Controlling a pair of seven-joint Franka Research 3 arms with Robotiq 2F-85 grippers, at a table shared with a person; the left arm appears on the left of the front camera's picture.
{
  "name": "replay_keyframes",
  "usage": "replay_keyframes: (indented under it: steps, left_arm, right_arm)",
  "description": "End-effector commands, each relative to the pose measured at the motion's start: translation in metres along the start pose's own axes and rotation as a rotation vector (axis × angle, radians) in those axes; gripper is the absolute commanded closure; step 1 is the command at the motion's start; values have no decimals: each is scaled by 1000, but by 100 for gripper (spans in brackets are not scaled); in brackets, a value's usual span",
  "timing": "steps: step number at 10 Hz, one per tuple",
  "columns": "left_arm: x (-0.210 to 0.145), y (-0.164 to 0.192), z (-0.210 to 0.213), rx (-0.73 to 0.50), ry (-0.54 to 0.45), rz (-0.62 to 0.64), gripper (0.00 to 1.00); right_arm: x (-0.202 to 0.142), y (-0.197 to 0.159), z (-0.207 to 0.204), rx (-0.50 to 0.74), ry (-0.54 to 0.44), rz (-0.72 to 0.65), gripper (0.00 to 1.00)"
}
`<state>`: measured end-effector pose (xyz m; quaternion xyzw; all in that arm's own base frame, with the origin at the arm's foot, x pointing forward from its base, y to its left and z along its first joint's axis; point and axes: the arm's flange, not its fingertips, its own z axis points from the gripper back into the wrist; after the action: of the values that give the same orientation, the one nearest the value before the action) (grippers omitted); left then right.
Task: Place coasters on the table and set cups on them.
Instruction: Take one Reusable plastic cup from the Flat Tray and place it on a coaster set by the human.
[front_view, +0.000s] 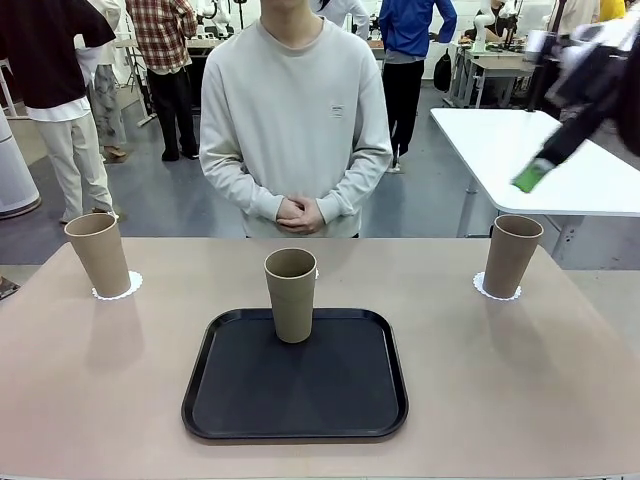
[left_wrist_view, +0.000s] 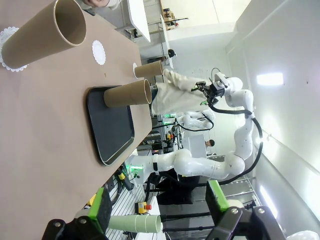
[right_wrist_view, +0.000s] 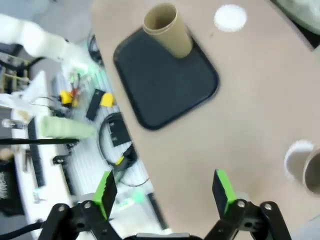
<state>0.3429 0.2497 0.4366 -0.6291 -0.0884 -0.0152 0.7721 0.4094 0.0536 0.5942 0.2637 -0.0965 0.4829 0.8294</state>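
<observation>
Black tray (front_view: 295, 400), cup (front_view: 291, 295) on it, coaster (left_wrist_view: 99, 52) behind

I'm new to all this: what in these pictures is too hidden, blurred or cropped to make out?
Front view: the middle coaster is mostly hidden behind the middle cup.
Front view: the right gripper is blurred; its jaws are unreadable there.
Right wrist view: the right cup is cut off by the picture's edge.

Cup (front_view: 291, 295) on tray (front_view: 300, 395) blocks centre; table (front_view: 90, 400) front open.
</observation>
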Motion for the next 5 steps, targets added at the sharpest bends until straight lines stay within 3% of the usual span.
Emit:
replay_keyframes:
  steps: [1,3,5]
  left_arm:
    - [-1,-3,1,-6,-7,2,0]
    - [-1,-3,1,-6,-7,2,0]
    - [-1,-3,1,-6,-7,2,0]
  right_arm:
    - [11,-4,-49,-117,-157,78,0]
    - [19,0,-91,-77,-193,109,0]
    - [10,6,-134,-76,-141,157,0]
